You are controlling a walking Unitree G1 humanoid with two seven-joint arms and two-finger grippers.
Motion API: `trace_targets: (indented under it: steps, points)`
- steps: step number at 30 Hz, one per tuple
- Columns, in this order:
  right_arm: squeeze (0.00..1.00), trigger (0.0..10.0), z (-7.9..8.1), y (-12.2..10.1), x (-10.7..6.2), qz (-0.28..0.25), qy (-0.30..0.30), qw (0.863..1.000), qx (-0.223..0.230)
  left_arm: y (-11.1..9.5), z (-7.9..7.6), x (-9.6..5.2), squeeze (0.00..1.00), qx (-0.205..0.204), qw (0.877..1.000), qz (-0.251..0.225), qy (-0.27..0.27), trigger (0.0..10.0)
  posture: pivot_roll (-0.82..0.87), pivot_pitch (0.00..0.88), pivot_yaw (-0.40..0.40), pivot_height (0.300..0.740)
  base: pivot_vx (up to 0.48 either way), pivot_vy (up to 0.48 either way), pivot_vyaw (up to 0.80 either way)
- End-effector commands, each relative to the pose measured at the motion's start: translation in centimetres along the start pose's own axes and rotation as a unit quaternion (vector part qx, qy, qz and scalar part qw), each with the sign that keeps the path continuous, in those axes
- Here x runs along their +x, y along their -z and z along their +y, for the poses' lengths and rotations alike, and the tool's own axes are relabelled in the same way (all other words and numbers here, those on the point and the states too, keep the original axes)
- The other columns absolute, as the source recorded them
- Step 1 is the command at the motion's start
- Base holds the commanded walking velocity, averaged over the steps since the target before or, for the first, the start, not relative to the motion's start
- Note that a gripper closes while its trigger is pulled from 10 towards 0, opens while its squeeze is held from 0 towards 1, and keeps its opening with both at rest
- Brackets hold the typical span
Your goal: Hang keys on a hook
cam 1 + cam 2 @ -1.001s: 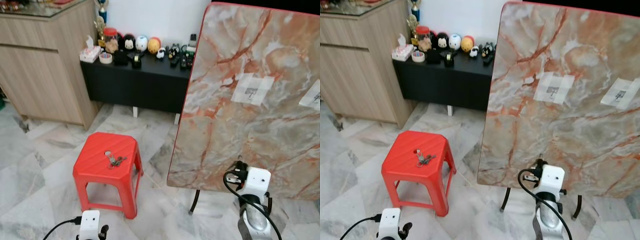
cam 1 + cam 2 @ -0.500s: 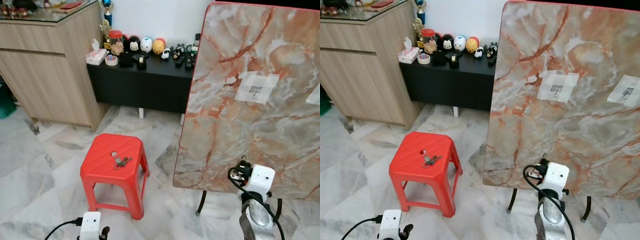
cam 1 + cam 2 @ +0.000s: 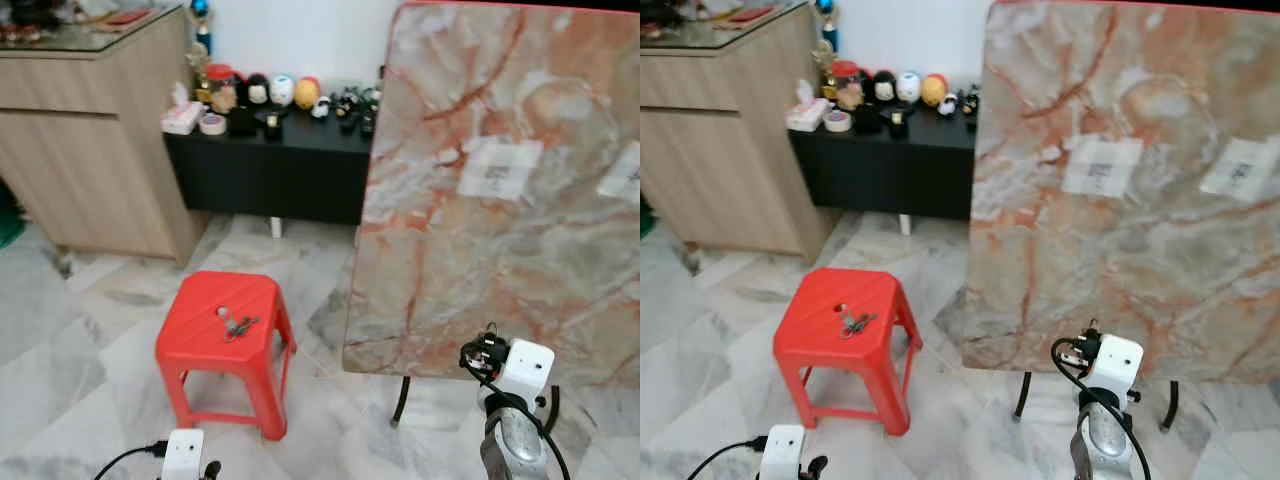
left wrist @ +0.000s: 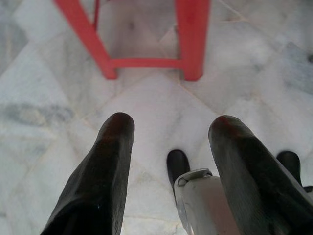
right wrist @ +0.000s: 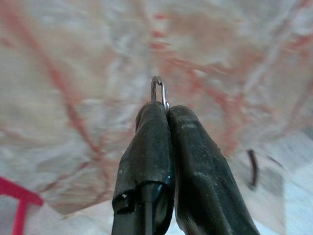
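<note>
Right jaws (image 5: 164, 110) clenched on a metal ring (image 5: 158, 90) before the marble board (image 3: 500, 190), left jaws (image 4: 168, 134) released low over the floor, keys (image 3: 237, 323) well ahead on the red stool (image 3: 200, 350).

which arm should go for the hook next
Right. The right gripper is shut on a metal ring and faces the marble board where hooks are taped. The left gripper hangs open over the floor near the red stool.
</note>
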State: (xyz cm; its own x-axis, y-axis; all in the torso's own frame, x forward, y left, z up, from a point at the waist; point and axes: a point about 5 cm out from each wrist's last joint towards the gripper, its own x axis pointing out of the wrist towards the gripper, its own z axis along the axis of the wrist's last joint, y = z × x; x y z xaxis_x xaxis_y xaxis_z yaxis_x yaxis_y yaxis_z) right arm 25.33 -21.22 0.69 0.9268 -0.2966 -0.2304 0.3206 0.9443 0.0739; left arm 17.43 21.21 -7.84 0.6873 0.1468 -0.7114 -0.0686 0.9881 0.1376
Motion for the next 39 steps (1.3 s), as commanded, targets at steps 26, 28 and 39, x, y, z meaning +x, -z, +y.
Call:
trace_targets:
  steps: [26, 28, 39]
  points:
    - [0.0, 10.0, 0.6, -1.1, 0.7, -0.016, -0.008, 1.0, 0.0, 0.5, -0.2, -0.1, 0.0, -0.001, 1.0, 0.015, -0.002, 10.0, 0.02, 0.0, -0.068, 0.74, 0.153, 0.0, 0.0]
    - [0.0, 10.0, 0.7, -1.1, 0.8, -0.016, -0.008, 1.0, 0.001, 0.5, -0.1, -0.1, 0.0, -0.001, 1.0, 0.015, -0.003, 10.0, 0.02, 0.0, -0.068, 0.74, 0.332, 0.0, 0.0]
    - [0.0, 10.0, 1.3, -0.9, 0.6, -0.015, -0.017, 1.0, 0.002, 0.4, -0.3, 0.0, 0.0, 0.0, 1.0, 0.015, -0.002, 10.0, 0.02, 0.0, -0.07, 0.74, 0.257, 0.0, 0.0]
